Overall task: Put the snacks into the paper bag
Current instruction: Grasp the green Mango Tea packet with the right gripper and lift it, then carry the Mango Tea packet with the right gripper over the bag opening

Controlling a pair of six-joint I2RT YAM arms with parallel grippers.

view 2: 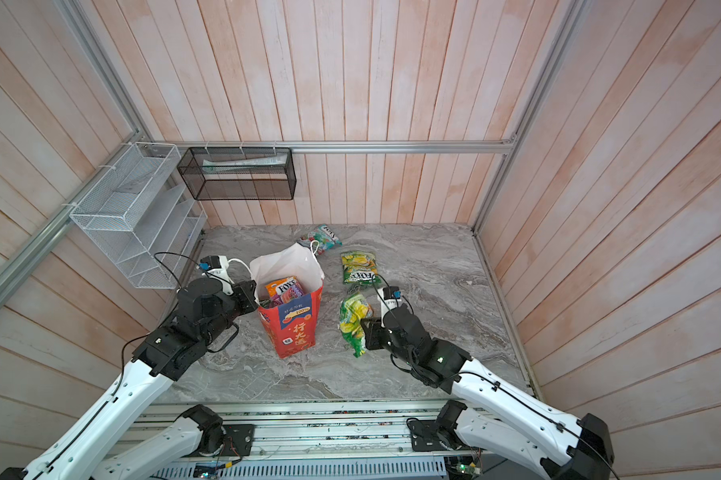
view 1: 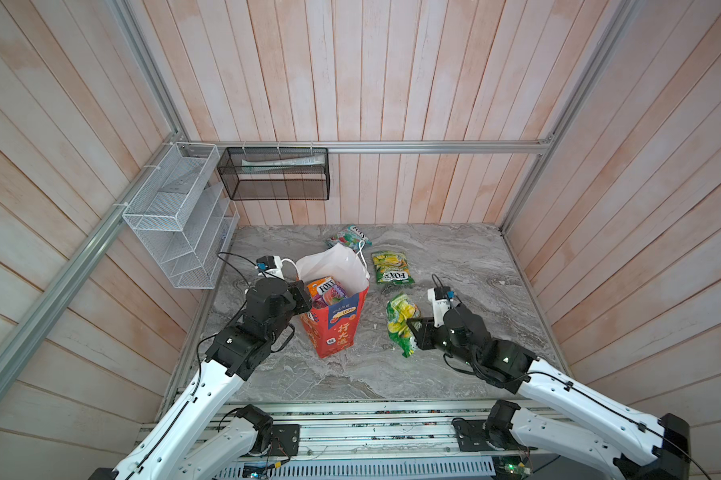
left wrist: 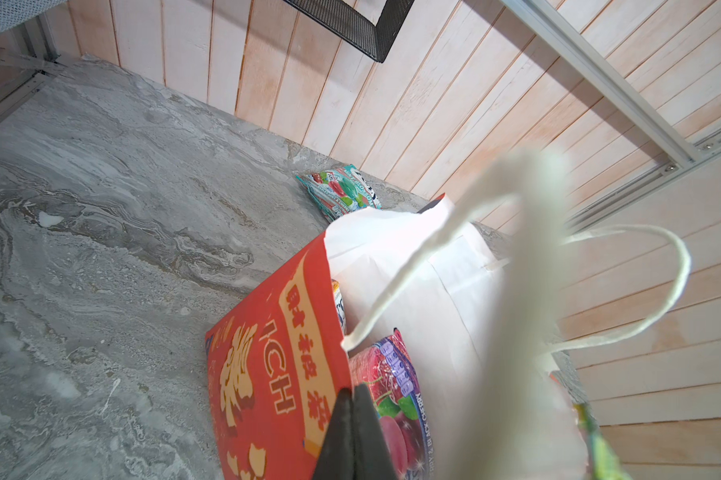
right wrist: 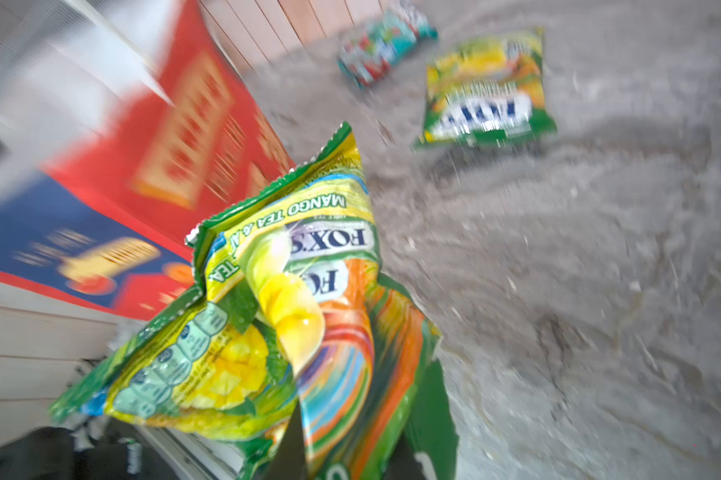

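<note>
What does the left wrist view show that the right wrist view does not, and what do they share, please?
Only the left wrist view: the left gripper shut on the rim of the paper bag, a cherry pouch inside it, the white cord handles and a corner of the black mesh basket. Only the right wrist view: the mango-tea pouch close up, a yellow-green pouch lying flat, and the bag's blue panel. Both: the red bag, the teal pouch and the marble table.

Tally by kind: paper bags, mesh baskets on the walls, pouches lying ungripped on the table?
paper bag: 1
mesh baskets: 2 (white mesh basket, black mesh basket)
ungripped pouches: 2 (teal pouch, yellow-green pouch)
Total: 5
</note>
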